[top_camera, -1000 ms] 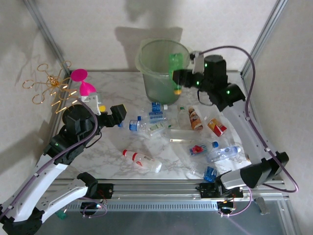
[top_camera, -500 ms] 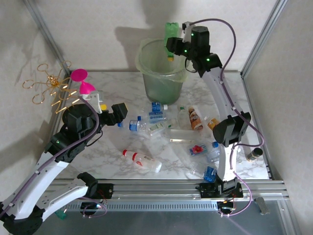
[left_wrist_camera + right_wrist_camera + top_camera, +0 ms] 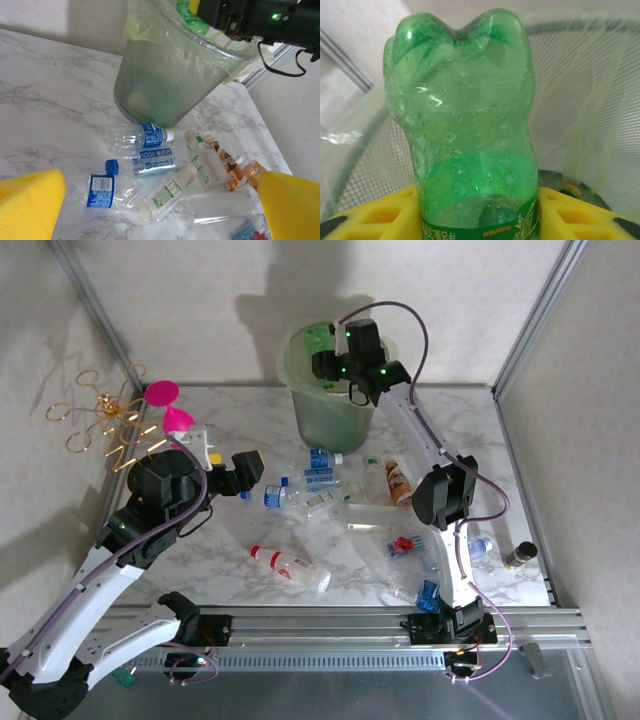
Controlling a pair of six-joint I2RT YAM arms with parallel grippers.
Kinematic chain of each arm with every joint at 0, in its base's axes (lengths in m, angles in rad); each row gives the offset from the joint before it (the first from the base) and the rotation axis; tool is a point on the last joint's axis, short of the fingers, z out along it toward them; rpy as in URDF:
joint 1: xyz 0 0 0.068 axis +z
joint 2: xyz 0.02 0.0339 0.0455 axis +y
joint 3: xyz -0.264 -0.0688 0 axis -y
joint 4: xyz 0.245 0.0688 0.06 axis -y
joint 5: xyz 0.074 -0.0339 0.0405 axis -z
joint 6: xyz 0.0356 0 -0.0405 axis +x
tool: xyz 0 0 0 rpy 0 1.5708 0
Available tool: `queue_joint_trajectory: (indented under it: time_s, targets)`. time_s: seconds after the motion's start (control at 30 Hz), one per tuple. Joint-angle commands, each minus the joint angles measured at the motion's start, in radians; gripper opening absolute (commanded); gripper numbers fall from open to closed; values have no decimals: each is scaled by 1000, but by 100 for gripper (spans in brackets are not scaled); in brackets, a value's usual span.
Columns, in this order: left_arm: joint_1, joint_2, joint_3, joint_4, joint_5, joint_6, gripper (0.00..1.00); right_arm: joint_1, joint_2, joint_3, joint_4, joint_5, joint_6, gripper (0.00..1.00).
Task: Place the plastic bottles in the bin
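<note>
My right gripper (image 3: 325, 362) is shut on a green plastic bottle (image 3: 318, 338) and holds it over the mouth of the pale-green bin (image 3: 330, 418). In the right wrist view the green bottle (image 3: 465, 125) sits between the yellow pads (image 3: 375, 220), with the bin's mesh wall (image 3: 580, 100) behind it. Several plastic bottles (image 3: 335, 498) lie scattered on the marble table in front of the bin. My left gripper (image 3: 228, 462) hovers open above their left side. The left wrist view shows a soda-water bottle (image 3: 150, 162) and the bin (image 3: 165, 75) between the wide-apart pads (image 3: 27, 205).
A pink ornament (image 3: 165, 405) with gold wire (image 3: 100, 420) stands at the back left. A red-and-white bottle (image 3: 290, 568) lies near the front, and a blue-labelled one (image 3: 428, 592) by the right arm's base. A small dark vial (image 3: 520, 556) stands at the right edge.
The right arm has swung the green bottle left, from beside the bin's right rim to over its mouth. The left arm has barely moved.
</note>
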Motion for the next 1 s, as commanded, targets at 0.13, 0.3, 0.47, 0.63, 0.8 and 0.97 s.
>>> queue_joint_trajectory:
  time_s: [0.13, 0.3, 0.47, 0.63, 0.8, 0.97]
  targets:
    - [-4, -3, 4, 22, 18, 8, 99, 1, 61, 42, -41, 86, -85, 50]
    - [-4, 2, 3, 25, 22, 3, 98, 3, 82, 43, -57, 86, -102, 56]
    - [-4, 1, 9, 22, 20, 1, 99, 6, 75, 52, -62, 73, -98, 71]
    - [-4, -5, 9, 21, 21, -4, 99, 7, 48, 51, -55, 80, -100, 74]
    - [-4, -13, 10, 16, 22, -9, 99, 7, 29, 49, -55, 90, -97, 74]
    - [-4, -19, 15, 7, 22, -7, 99, 7, -4, 51, -55, 99, -100, 74]
